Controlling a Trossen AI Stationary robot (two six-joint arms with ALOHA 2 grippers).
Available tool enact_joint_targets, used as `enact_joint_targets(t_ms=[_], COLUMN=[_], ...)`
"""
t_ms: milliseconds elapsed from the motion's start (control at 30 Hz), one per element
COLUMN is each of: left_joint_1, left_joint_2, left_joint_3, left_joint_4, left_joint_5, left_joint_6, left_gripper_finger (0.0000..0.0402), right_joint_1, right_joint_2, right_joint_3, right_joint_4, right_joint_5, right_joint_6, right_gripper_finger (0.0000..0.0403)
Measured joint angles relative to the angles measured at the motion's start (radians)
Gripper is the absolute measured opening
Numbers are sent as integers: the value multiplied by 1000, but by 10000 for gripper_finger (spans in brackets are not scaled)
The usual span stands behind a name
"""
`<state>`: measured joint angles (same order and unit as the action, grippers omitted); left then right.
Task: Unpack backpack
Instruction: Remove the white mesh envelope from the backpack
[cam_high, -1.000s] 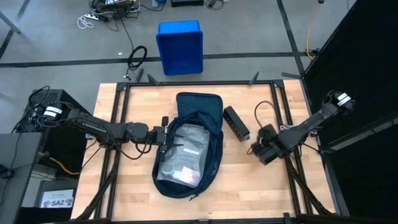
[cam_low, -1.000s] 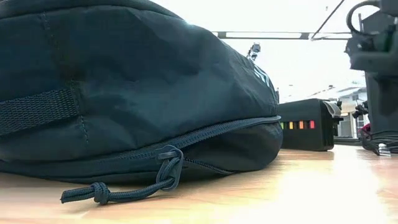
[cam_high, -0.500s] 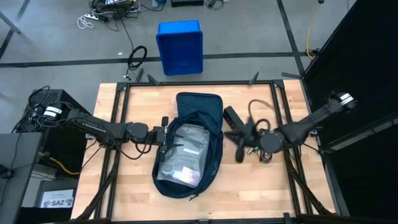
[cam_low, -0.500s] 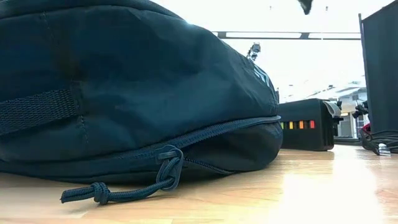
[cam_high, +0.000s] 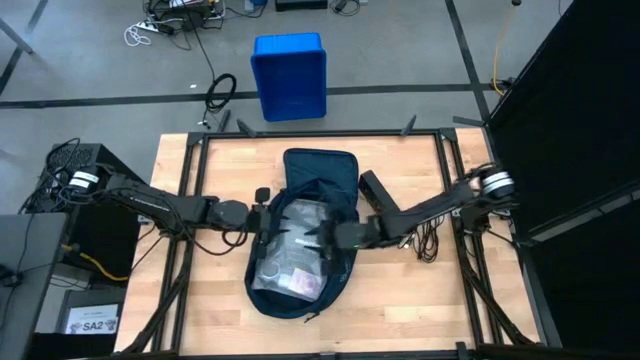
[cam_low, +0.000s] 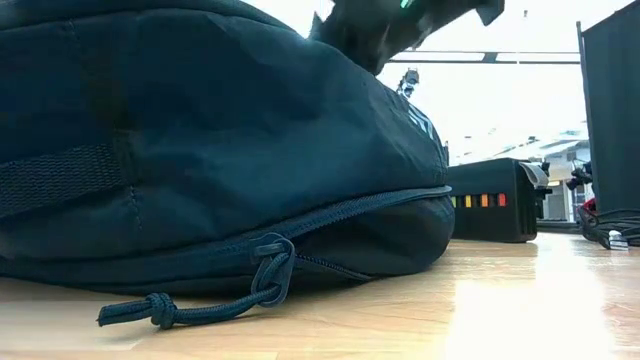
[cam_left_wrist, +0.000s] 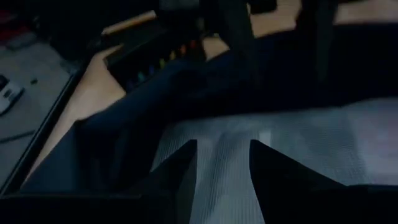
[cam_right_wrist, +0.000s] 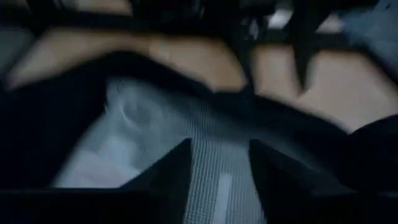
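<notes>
The dark navy backpack (cam_high: 345, 235) lies flat on the wooden table, its main compartment open upward; it fills the low view (cam_low: 200, 140). Inside lies a pale mesh pouch (cam_high: 297, 245) with small items in it. My left gripper (cam_high: 275, 236) is open at the left rim of the opening, its fingers over the pouch (cam_left_wrist: 298, 143). My right gripper (cam_high: 310, 236) is open over the middle of the opening, reaching in from the table's right, its fingers above the pouch (cam_right_wrist: 155, 143). Part of the right arm shows at the top of the low view (cam_low: 400, 20).
A black box with a row of coloured lights (cam_high: 380, 197) lies just right of the backpack, under the right arm; it also shows in the low view (cam_low: 495, 200). A loose black cable (cam_high: 430, 240) lies at the right. A bright blue bin (cam_high: 290, 75) stands on the floor beyond the far edge.
My right gripper has swung from the table's right side toward the left, passing over the black box, and now stands over the backpack's open compartment. The backpack and the pouch have stayed where they were.
</notes>
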<state>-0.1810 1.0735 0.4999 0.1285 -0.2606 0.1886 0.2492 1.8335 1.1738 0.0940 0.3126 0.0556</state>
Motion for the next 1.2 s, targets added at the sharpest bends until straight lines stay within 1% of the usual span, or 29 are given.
enact_joint_targets(t_ms=[67,133,200,267,333,400,533,633,733,833,967,1000,1033,1200], left_joint_1=[-1,-1,0,0,0,0,0,0,0,0,0,0,0,0], left_joint_2=[-20,-57,-106,-167,-240,-308,-407,-427,-425,-413,-408,-402,-400,-392], left_joint_3=[12,21,22,19,1,-30,-92,-121,-130,-130,-130,-130,-130,-130], left_joint_4=[-79,-194,-285,-323,-328,-292,-171,-106,-66,-60,-47,-38,-36,-15], left_joint_5=[1,1,-18,-50,-60,-59,-59,-54,-29,-17,-17,-17,-17,-17], left_joint_6=[-14,-38,-60,-68,-69,-65,-44,-25,-5,-4,-4,-4,-3,6], left_gripper_finger=[119,119,119,119,119,119,119,119,119,119,119,119,119,119], right_joint_1=[-17,-35,-51,-64,-76,-86,-101,-114,-130,-143,-161,-165,-169,-181], right_joint_2=[54,100,144,178,203,225,251,252,252,252,250,250,250,225], right_joint_3=[47,81,99,103,105,109,112,111,111,110,110,110,108,102], right_joint_4=[-63,-112,-156,-175,-176,-165,-167,-180,-179,-172,-138,-128,-114,-57], right_joint_5=[-28,-67,-112,-158,-186,-211,-227,-217,-208,-203,-219,-228,-235,-221], right_joint_6=[28,74,120,160,181,199,203,219,240,245,244,242,239,219], right_gripper_finger=[216,257,291,317,335,346,347,319,265,183,52,27,15,1])
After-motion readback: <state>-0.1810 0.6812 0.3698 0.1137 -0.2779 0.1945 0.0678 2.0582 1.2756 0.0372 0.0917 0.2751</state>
